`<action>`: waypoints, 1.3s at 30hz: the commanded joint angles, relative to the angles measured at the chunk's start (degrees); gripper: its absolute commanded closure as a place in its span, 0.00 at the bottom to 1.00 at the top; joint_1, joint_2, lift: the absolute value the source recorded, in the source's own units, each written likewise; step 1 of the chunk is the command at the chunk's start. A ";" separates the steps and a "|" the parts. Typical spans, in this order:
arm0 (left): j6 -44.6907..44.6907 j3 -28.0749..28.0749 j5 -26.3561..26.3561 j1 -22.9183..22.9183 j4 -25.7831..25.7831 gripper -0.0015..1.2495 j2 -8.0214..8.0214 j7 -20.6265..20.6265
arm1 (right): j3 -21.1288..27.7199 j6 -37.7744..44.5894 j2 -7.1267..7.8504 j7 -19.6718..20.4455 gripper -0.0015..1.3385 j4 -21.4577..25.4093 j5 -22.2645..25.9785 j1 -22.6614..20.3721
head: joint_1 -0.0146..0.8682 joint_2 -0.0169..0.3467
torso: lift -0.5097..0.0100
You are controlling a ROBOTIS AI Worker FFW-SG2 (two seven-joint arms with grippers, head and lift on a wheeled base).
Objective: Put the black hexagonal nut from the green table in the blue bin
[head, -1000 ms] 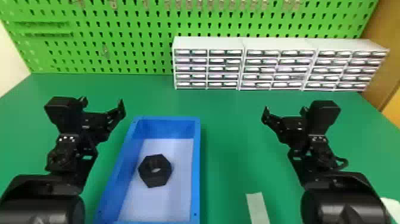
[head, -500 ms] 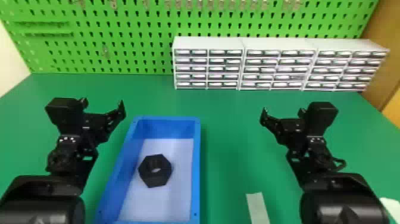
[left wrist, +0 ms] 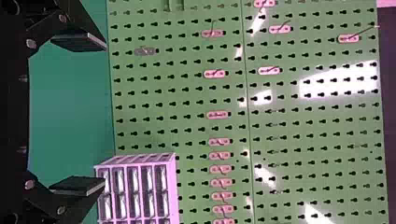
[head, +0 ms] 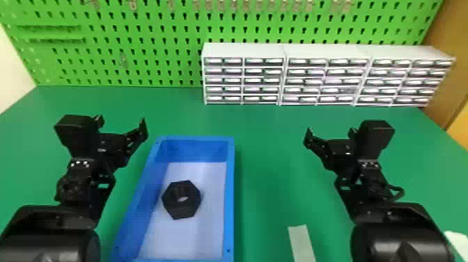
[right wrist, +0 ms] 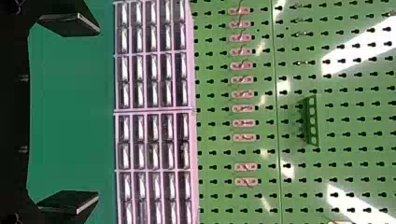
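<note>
The black hexagonal nut (head: 181,199) lies flat on the pale floor of the blue bin (head: 228,195), left of the middle of the green table (head: 268,167). My left gripper (head: 122,122) is above the table to the left of the bin, away from the nut. In the left wrist view my left gripper (left wrist: 100,114) stands open, its two fingers wide apart with nothing between them. On the other side of the bin is my right gripper (head: 329,134), well off to the right. The right wrist view has my right gripper (right wrist: 95,114) open and holding nothing.
White drawer cabinets (head: 286,75) stand along the back of the table, against a green pegboard (head: 167,45). A pale strip (head: 301,242) lies near the front edge, between the bin and my right arm. A white object (head: 459,242) sits at the right edge.
Over the last second my right arm has shifted very slightly to the left. The left arm, the nut and the bin stay where they were.
</note>
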State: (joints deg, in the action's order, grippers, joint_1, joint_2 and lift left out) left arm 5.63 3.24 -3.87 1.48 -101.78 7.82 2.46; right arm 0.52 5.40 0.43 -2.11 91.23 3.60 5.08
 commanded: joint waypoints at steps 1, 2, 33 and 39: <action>0.00 -0.07 0.00 -0.16 0.00 0.20 0.00 0.00 | 0.00 -0.04 -0.08 0.00 0.05 0.00 0.09 0.01 | 0.79 0.19 | 0.79; 0.00 -0.16 0.00 -0.16 0.00 0.20 0.00 0.00 | 0.00 -0.04 -0.08 0.00 0.05 0.00 0.18 0.10 | 0.79 0.19 | 0.79; 0.00 -0.42 0.09 -0.25 0.09 0.20 0.00 0.00 | 0.09 -0.04 -0.17 0.00 0.05 0.00 0.62 0.10 | 0.79 0.19 | 0.79; 0.00 -0.51 0.09 -0.25 0.17 0.20 0.00 0.00 | 0.18 -0.04 -0.08 0.00 0.05 0.00 0.62 0.19 | 0.79 0.19 | 0.79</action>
State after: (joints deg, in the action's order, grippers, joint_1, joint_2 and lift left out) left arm 5.63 2.75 -3.75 1.20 -101.66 7.82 2.46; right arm 0.63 5.37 0.33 -2.11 91.23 4.21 5.21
